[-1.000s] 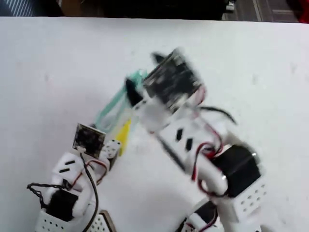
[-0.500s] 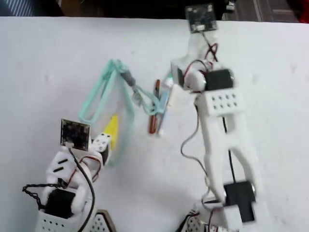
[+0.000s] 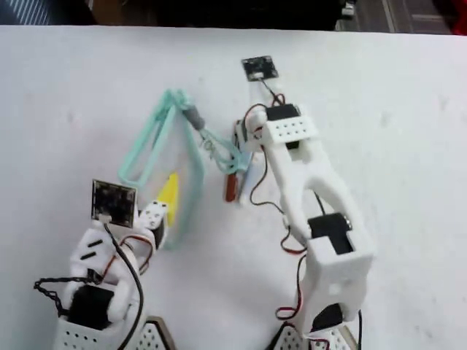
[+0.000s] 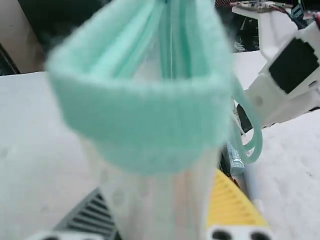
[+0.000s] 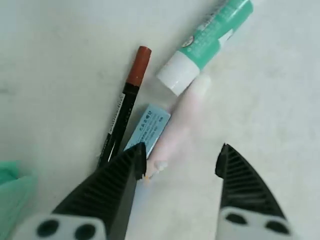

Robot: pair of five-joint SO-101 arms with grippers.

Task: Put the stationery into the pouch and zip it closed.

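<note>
Directions refer to the high view, with 12 o'clock at the far table edge.

**Left gripper** (image 4: 160,205): closed on the pouch (image 3: 157,157). A black ribbed finger and a yellow finger (image 4: 231,200) clamp the clear wall at the pouch's 6 o'clock end.

**Pouch:** clear with mint-green edging, lying on the white table (image 3: 87,87) at 10 o'clock from the table centre. Its green edges are spread apart from the 12 o'clock end. The grey zip pull (image 3: 193,117) sits near that end, and a green cord loop (image 3: 217,149) trails from it toward 4 o'clock.

**Right gripper** (image 5: 181,150): wide open, holding nothing. It is over the stationery group, at 3 o'clock from the pouch. Its two black fingers straddle one end of the pink pen (image 5: 186,112).

**Stationery:** all of it is on the table, outside the pouch.
- The blue eraser (image 5: 148,127) lies between the brown-capped pen (image 5: 124,117) and the pink pen, next to one fingertip.
- The green glue stick (image 5: 207,37) has its white cap just beside the pink pen's other end.
</note>
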